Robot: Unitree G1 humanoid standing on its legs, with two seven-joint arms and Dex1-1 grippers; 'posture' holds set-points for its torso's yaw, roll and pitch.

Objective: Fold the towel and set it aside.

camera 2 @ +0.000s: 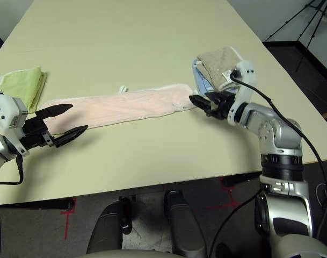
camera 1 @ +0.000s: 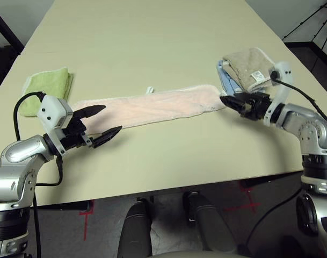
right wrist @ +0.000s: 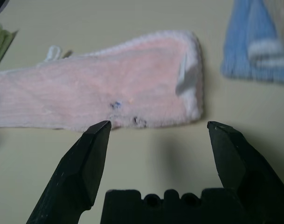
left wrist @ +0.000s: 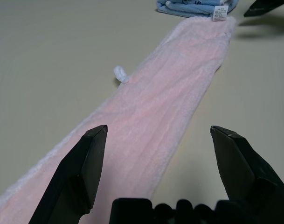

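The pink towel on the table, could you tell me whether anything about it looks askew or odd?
Slightly. The pink towel lies as a long narrow strip slanting across the table, and its small white tag is flipped up onto the cloth at the right-hand end. No damage shows.

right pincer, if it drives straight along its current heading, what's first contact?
Most likely the near end of the pink towel. The right pincer is open and aimed slightly down at that end, with bare table just ahead of its tips, so it may graze the tabletop first; depth is unclear.

Left tool [camera 1: 99, 125], right tool [camera 1: 232, 102]: jaws spread, empty.
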